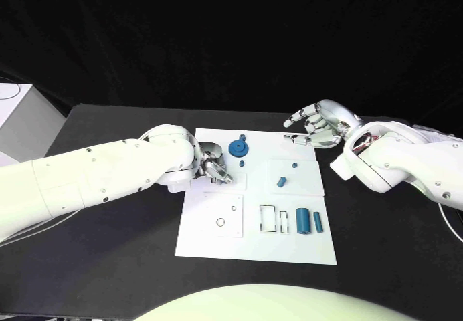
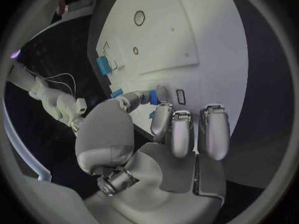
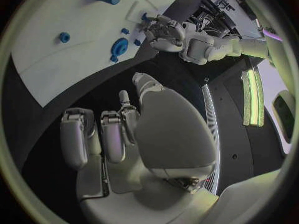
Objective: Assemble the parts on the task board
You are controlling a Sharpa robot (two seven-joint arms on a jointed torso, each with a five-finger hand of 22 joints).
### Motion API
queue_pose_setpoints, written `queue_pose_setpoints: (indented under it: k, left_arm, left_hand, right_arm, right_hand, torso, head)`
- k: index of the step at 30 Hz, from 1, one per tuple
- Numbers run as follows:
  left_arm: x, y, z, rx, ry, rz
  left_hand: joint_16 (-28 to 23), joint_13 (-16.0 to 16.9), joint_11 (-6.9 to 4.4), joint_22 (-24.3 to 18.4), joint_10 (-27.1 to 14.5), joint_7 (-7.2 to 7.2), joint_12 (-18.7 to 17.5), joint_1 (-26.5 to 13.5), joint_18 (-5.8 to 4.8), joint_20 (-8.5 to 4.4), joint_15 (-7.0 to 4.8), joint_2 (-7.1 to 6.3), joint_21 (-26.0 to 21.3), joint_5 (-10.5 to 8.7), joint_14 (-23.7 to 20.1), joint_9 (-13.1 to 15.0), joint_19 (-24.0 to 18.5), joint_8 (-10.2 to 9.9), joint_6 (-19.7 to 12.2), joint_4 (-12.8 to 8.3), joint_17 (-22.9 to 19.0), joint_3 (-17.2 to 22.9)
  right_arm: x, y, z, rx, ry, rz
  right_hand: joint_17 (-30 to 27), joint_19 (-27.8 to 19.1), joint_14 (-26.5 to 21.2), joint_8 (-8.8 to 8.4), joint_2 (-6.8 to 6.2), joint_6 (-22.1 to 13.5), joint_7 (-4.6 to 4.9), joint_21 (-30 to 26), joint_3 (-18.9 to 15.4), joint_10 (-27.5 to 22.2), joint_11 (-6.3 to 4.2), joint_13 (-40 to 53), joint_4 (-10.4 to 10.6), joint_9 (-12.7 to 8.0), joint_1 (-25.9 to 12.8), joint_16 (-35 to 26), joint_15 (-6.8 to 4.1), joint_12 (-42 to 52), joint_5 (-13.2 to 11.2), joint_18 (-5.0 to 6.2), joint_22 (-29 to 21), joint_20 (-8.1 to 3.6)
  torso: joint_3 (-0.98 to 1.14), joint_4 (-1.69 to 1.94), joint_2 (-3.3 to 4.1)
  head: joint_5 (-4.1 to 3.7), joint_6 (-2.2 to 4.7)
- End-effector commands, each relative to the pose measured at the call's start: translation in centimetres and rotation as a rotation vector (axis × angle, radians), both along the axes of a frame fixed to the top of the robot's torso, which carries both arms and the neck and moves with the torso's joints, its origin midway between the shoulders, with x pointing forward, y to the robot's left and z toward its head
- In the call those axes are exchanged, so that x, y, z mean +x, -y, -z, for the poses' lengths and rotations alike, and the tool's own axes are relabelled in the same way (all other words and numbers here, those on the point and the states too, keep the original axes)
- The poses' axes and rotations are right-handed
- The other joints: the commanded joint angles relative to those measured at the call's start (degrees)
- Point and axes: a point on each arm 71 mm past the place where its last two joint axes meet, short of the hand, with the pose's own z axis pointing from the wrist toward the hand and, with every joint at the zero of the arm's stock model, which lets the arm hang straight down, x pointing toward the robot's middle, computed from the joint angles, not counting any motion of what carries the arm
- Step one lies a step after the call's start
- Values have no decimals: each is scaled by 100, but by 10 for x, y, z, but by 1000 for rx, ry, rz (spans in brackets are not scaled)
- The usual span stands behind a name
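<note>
The white task board (image 1: 255, 237) lies mid-table. My left hand (image 1: 214, 164) hovers over its near-left top corner and pinches a small blue part (image 2: 145, 97) between thumb and a finger; the other fingers are curled. Past the board's far top corner my right hand (image 1: 318, 124) hangs over the black table with its fingers apart and nothing in them. A blue gear-like disc (image 1: 240, 148) stands at the board's top, with a small blue piece (image 1: 282, 180) mid-board. Two blue cylinders (image 1: 309, 220) lie lower right beside rectangular slots (image 1: 267, 218). The right wrist view shows the disc (image 3: 119, 47) and the left hand (image 3: 163, 33).
A square plate with round holes (image 1: 224, 214) sits on the board's lower left. More small blue bits (image 1: 292, 138) lie near the board's top right corner. A white box (image 1: 24, 114) stands at the table's far left edge. Black table surrounds the board.
</note>
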Motion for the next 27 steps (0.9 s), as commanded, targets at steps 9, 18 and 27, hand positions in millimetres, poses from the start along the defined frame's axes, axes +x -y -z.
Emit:
queue_pose_setpoints:
  k: [9,18,27]
  left_arm:
    - [-1,5,5,6,-40,21]
    - [1,6,6,15,-57,25]
    - [1,7,7,15,-61,24]
  left_hand:
    - [19,-17,13,420,-4,-47,-21,71,-48,16,29,434,-6,-156,596,-4,-11,-13,-17,-767,1509,821]
    - [19,-7,13,419,-5,-50,-16,7,-47,18,30,527,-8,-215,596,-3,-14,-13,-14,-741,1509,810]
    - [19,39,10,433,7,-61,18,-147,-49,21,30,643,-7,-520,596,1,-8,-11,7,-723,1509,743]
  right_arm:
    - [-1,-2,0,-4,1,-20]
    - [-1,-2,1,-5,0,-21]
    - [-1,-2,2,-5,-3,-22]
  right_hand:
    - [1089,313,474,-8,-8,-35,4,-18,62,-19,-4,500,-8,-10,-80,-28,38,1,22,78,1093,25]
    - [1086,311,474,-8,-9,-35,4,-24,74,-21,-5,498,-12,-10,-76,-29,38,-1,32,80,1089,24]
    - [1086,313,474,-8,-10,-35,3,-19,85,-21,-5,498,-15,-11,-74,-29,37,0,46,78,1092,24]
  torso:
    - [5,0,-1]
    - [0,2,-3]
    - [-1,-1,-1]
  head:
    - [6,-21]
    - [-2,-30]
    - [-3,-28]
